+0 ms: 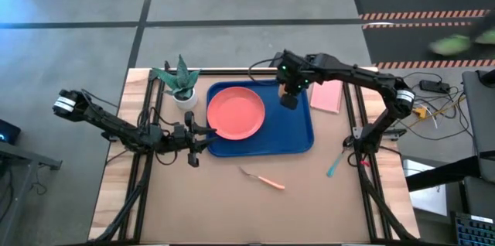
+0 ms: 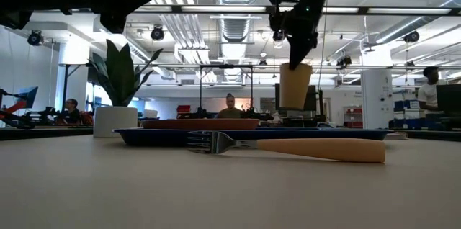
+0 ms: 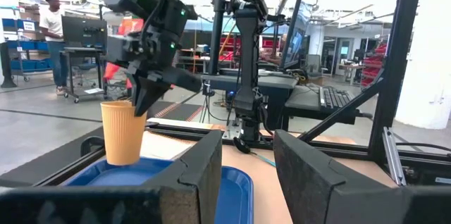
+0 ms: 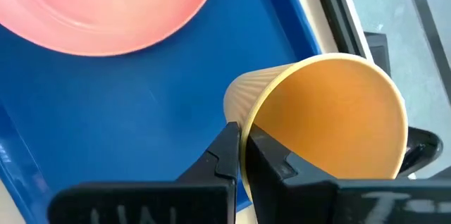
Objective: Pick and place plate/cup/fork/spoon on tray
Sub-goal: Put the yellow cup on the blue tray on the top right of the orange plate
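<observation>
The right gripper (image 4: 239, 155) is holding the cup (image 4: 328, 115) by its rim, one finger inside and one outside, above the far right part of the tray (image 1: 298, 138); in the low view the cup (image 2: 294, 85) is hanging clear of the tray (image 2: 166, 137), mouth up and its axis close to upright. The plate (image 1: 236, 112) is lying flat in the left half of the tray, its left edge reaching the tray's rim. The fork (image 1: 263, 179) is resting on the worktop (image 1: 232, 207) just in front of the tray, its long axis running slantwise, tines toward the tray's left and the salmon handle pointing right and toward the near edge. The spoon (image 1: 334, 162) is lying right of the tray near the right arm's base, its teal handle slanting from near-left to far-right. The left gripper (image 1: 203, 136) is waiting at the tray's left front corner, jaws parted and holding nothing. A potted plant (image 1: 180, 83) and a pink pad (image 1: 327, 96) are sitting at the far side.
</observation>
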Available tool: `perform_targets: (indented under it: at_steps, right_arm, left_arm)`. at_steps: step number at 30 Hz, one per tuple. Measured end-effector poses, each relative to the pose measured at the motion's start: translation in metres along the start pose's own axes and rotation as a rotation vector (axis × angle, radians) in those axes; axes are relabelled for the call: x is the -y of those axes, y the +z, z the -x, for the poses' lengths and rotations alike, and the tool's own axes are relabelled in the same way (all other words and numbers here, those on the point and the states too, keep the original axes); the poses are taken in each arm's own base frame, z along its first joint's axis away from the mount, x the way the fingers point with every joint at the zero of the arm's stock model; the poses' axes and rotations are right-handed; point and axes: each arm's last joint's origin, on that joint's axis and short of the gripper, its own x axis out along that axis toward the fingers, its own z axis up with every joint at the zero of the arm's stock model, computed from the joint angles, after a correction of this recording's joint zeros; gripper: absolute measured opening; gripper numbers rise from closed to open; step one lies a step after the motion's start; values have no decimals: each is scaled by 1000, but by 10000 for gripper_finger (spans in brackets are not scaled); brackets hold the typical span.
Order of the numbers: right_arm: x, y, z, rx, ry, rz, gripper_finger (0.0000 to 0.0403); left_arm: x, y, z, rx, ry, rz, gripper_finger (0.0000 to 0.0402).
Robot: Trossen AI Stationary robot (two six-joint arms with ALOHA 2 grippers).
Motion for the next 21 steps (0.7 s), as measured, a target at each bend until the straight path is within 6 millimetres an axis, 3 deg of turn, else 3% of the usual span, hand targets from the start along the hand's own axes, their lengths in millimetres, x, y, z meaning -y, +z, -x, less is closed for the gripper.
perform_targets:
  at_steps: [9, 21]
  right_arm:
    - [2, -13, -27, -27, -11, 1, 8]
    - [20, -23, -42, -51, -116, -16, 8]
  left_arm:
    - [0, 0, 0, 0, 0, 0, 114]
    - [0, 0, 0, 0, 0, 0, 114]
